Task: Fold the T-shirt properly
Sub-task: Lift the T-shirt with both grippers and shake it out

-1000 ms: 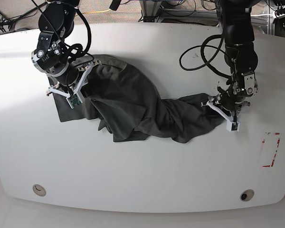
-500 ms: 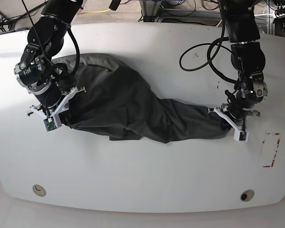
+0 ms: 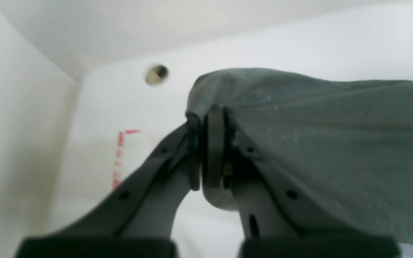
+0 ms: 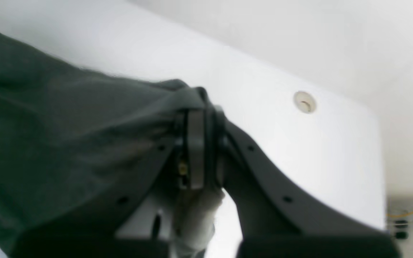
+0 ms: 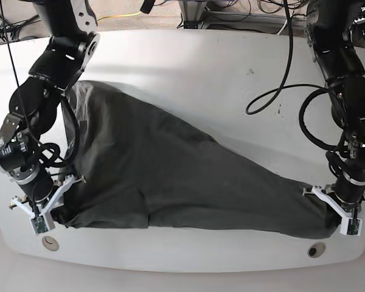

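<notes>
Base view, left to right: my right gripper [image 5: 48, 210] is clamped on one corner of the T-shirt [image 5: 170, 176] near the table [image 5: 188, 61] front edge; the shirt stretches across to my left gripper [image 5: 331, 210], pinched tight on the far corner. I judge this the spreading step before any fold. Next I should lower both corners together, keeping the fabric taut so it lies flat.

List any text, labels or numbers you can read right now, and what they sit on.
None can be read.
Table: red markings near the left tool, too blurred to tell whether they are letters.
T-shirt: plain, no print or label showing.
Right tool: no marking visible.
</notes>
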Robot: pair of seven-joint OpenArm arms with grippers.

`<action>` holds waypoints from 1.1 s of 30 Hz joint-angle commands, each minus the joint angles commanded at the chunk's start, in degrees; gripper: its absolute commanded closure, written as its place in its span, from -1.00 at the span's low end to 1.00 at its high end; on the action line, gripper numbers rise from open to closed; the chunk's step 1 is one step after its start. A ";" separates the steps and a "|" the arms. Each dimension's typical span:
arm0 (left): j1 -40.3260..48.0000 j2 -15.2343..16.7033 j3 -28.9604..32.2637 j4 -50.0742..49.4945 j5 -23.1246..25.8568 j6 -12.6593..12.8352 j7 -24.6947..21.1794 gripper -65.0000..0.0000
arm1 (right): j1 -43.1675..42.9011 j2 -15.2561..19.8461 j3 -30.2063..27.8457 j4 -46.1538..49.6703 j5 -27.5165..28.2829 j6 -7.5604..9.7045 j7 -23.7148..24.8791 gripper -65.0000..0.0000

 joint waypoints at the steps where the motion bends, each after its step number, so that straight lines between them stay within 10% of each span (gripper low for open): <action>1: -1.14 -0.70 0.00 -0.09 0.00 -0.62 0.00 1.00 | 1.32 0.44 -0.79 -0.44 0.00 0.00 0.00 1.00; 18: -21.63 -6.07 0.18 0.26 0.09 -1.14 2.64 1.00 | 31.38 9.85 -17.93 -7.65 -2.55 0.00 -0.26 1.00; 33: -6.42 -4.13 -0.09 6.59 -0.09 -6.51 6.86 1.00 | 9.23 8.18 -7.74 2.20 -2.29 0.00 -4.31 1.00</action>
